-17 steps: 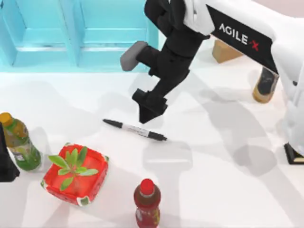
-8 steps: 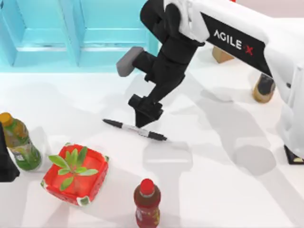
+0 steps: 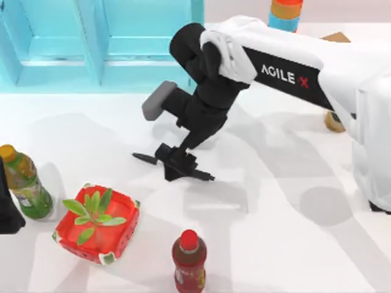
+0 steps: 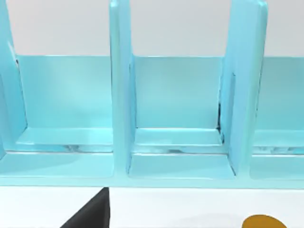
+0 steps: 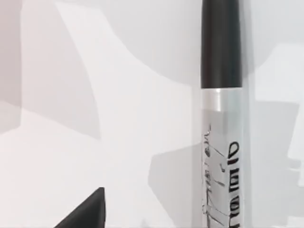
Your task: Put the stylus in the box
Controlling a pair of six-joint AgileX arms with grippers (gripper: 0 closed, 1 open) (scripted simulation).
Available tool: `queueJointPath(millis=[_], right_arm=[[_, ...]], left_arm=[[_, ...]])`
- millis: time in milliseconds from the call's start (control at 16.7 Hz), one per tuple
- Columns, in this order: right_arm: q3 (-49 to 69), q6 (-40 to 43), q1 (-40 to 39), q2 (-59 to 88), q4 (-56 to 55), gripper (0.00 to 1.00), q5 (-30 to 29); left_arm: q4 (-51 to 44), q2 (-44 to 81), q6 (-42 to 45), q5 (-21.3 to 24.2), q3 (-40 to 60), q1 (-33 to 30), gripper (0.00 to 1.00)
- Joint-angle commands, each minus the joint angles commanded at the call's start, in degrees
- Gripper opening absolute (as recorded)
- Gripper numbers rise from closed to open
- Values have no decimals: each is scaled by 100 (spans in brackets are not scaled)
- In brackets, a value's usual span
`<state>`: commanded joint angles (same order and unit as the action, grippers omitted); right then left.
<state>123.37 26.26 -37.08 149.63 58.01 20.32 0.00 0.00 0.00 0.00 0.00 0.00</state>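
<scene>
Left gripper [image 3: 7,210]: parked at the table's left edge, just beside the green bottle; we cannot tell whether it is apart or together.
Green bottle [image 3: 25,183]: upright with a yellow cap, near the left edge.
Box [image 3: 104,43]: light blue, split by upright dividers into compartments, at the back left of the table; we see its open compartments [image 4: 178,99] from the left wrist as well.
Red tray [image 3: 67,235]: at the front left, right of the green bottle, with a leafy green plant [image 3: 93,210] in it.
Red bottle [image 3: 189,259]: upright at the front edge, right of the tray.
Stylus [image 3: 204,176]: flat on the white table [image 3: 275,244] near the middle, well apart from the box. Its black ends stick out on both sides of the right gripper. The right wrist view shows a black end and the printed silver middle [image 5: 221,142].
Right gripper [image 3: 177,165]: down over the stylus's middle with the jaws apart. One dark fingertip [image 5: 88,211] stands clear of the barrel.
Brown bottle [image 3: 334,122]: at the right, partly behind our right arm.
</scene>
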Motion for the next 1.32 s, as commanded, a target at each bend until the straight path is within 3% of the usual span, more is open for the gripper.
queueJointPath(millis=[300,1080,1320], right_arm=[[-37,-14,-14,16,-56,100,-1],[-37,-14,-14,16,-56,2,-1],[-37,-14,-14,16,-56,0,-1]], left_arm=[[0,0,0,0,0,0,100],[0,0,0,0,0,0,100],[0,0,0,0,0,0,100]])
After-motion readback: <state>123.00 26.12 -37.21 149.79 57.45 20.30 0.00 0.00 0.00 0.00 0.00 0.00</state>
